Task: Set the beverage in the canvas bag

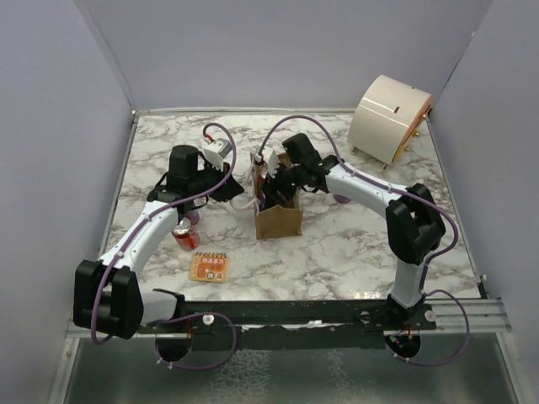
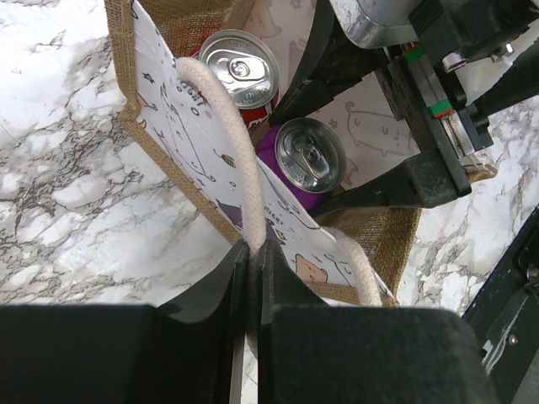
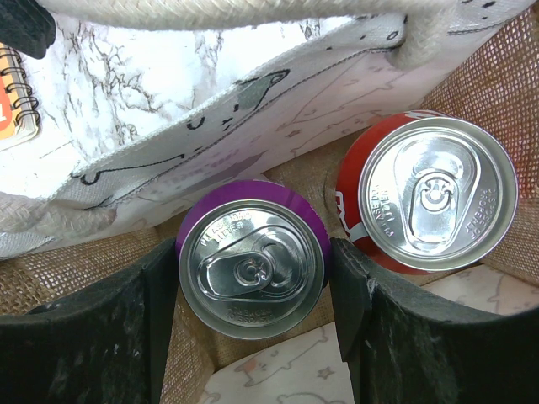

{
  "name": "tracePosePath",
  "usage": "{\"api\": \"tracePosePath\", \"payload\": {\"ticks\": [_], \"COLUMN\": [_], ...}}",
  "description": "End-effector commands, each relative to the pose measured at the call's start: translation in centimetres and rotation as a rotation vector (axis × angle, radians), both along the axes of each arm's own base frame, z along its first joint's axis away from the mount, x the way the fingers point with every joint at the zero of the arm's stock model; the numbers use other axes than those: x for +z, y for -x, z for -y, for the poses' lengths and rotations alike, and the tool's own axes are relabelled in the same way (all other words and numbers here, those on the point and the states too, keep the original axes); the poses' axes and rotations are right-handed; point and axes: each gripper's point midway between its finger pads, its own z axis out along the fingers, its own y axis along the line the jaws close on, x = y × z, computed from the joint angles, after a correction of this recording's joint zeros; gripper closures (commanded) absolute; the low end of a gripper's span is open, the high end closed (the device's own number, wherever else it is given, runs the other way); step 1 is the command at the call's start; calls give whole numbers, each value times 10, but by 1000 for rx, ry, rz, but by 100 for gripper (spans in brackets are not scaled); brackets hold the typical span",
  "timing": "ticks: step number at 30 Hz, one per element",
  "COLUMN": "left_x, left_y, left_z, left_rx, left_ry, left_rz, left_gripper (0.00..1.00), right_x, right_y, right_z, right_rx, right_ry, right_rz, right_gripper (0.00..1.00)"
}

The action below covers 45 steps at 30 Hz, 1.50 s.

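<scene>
right gripper (image 3: 253,282) grips purple can (image 2: 310,157) inside canvas bag (image 1: 280,221)

The canvas bag (image 2: 383,236) is coarse, loosely woven tan cloth outside, with a smooth white printed lining and a thick cream handle (image 2: 227,126) of braided rope. Inside it, the purple can (image 3: 251,269) and the red can (image 3: 436,192) have glossy painted sides and bright brushed-metal lids. The tabletop (image 2: 76,194) is smooth, marble-patterned white with grey veins, and the fingers (image 3: 93,345) of the right gripper (image 3: 253,295) are matt black plastic.
</scene>
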Motion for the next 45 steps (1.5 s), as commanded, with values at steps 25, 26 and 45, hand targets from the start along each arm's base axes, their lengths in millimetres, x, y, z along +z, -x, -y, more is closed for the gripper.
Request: {"api": "tracePosePath", "payload": {"ticks": [25, 26, 45], "left_x": [12, 11, 12], "left_y": [3, 3, 3], "left_z": [3, 3, 3], "left_rx": [-31, -30, -30], "left_ry": [5, 5, 1], "left_rz": [48, 48, 54], "left_gripper": [100, 100, 100], "right_x": [45, 47, 120], "right_y": [-2, -2, 4], "right_z": [-10, -9, 9], "right_rx": [20, 17, -26], "right_ry": [-56, -54, -106], "right_rz": [64, 67, 200], "right_gripper": [15, 16, 19]}}
